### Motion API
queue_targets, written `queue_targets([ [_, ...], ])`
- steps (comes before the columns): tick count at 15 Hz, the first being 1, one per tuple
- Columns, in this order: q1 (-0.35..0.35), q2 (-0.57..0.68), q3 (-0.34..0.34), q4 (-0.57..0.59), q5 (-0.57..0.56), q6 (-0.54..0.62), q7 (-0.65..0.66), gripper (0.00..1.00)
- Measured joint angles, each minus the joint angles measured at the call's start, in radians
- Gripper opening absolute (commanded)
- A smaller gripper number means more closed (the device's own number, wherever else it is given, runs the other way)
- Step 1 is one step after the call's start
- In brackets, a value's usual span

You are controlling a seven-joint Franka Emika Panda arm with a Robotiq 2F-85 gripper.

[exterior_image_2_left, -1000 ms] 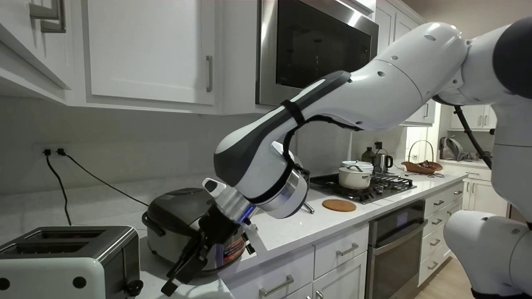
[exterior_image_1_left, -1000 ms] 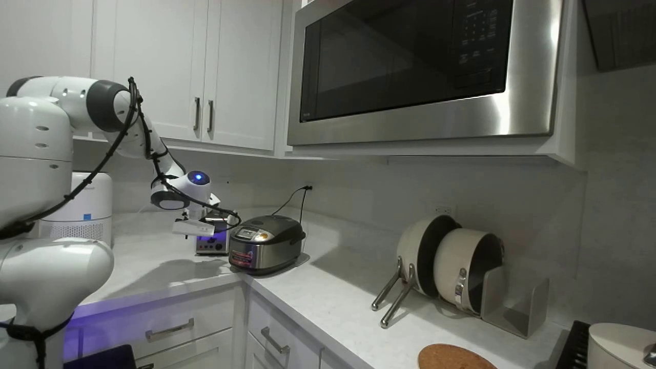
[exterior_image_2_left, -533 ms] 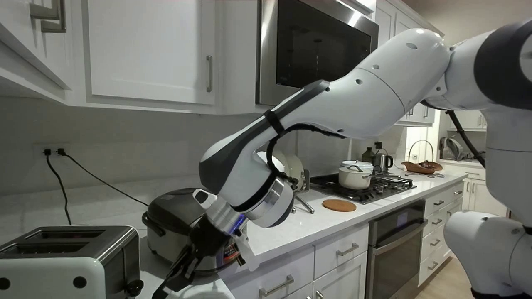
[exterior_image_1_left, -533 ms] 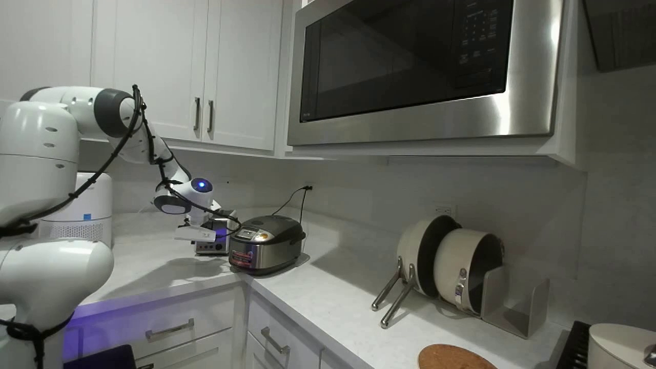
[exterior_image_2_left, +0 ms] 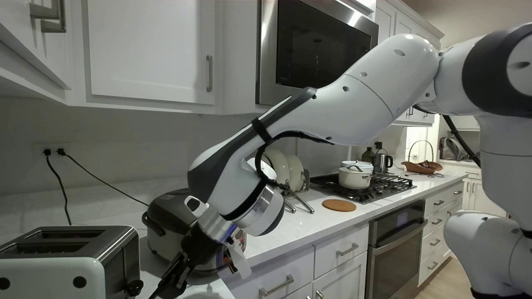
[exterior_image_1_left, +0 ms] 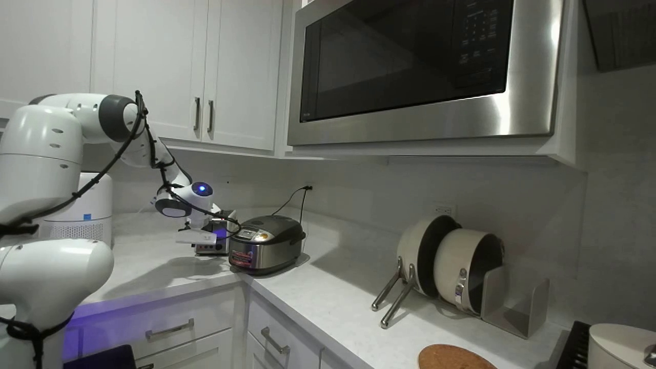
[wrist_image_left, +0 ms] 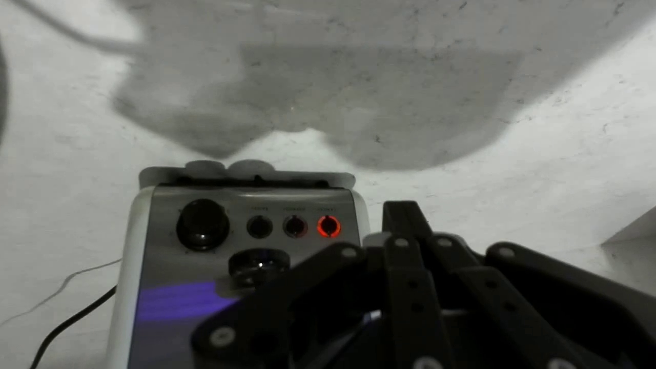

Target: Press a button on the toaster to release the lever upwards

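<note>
The slotted toaster (exterior_image_2_left: 50,276) stands on the counter at the lower left of an exterior view; the arm partly covers it (exterior_image_1_left: 211,248) in an exterior view. Its steel control face (wrist_image_left: 174,266) fills the lower left of the wrist view, with a dial (wrist_image_left: 203,224) and a row of round buttons. The button (wrist_image_left: 328,226) nearest my fingers glows red. The black lever (wrist_image_left: 259,264) sits low, close to that row. My gripper (wrist_image_left: 402,211) is shut and empty, its tips just to the right of the face in the wrist view, apart from the buttons.
A rice cooker (exterior_image_1_left: 266,245) stands close beside the toaster and the arm. A white canister-like appliance (exterior_image_1_left: 92,205) is behind the arm. Wall cabinets (exterior_image_2_left: 149,50) hang above the counter. A black cord (wrist_image_left: 72,323) runs beside the toaster.
The arm has come lower and, in an exterior view, moved left towards the toaster. The gripper's fingers have come together. The toaster has not moved.
</note>
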Motion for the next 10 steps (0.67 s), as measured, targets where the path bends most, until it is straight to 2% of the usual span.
queue_targets([
  [10, 0.0, 0.08, 0.002, 0.082, 0.0, -0.015, -0.001, 0.0],
])
